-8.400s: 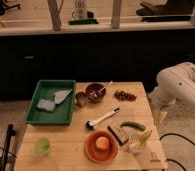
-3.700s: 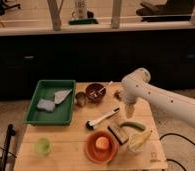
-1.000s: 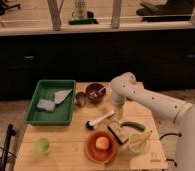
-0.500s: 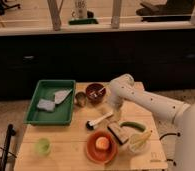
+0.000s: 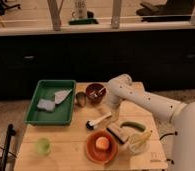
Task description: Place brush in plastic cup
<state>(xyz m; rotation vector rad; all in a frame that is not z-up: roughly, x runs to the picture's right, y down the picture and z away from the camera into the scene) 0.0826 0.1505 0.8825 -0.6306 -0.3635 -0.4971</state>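
Observation:
The brush (image 5: 99,120) lies on the wooden table (image 5: 66,145), its round head toward the front left and its white handle running up to the right. My gripper (image 5: 112,112) hangs from the white arm (image 5: 141,100) and is low over the far end of the handle. The small green plastic cup (image 5: 42,146) stands upright near the front left corner of the table, well away from the gripper and the brush.
A green tray (image 5: 36,116) with pale items sits at the left. A dark red bowl (image 5: 95,93) and a metal cup (image 5: 81,99) stand behind the brush. An orange bowl (image 5: 92,151) holding a fruit, a dark block (image 5: 118,133), a green vegetable (image 5: 132,125) and a clear cup (image 5: 137,143) are in front.
The arm has swung in from the right and come down over the brush's handle end. In the last second it only shifted slightly. The brush lies where it was.

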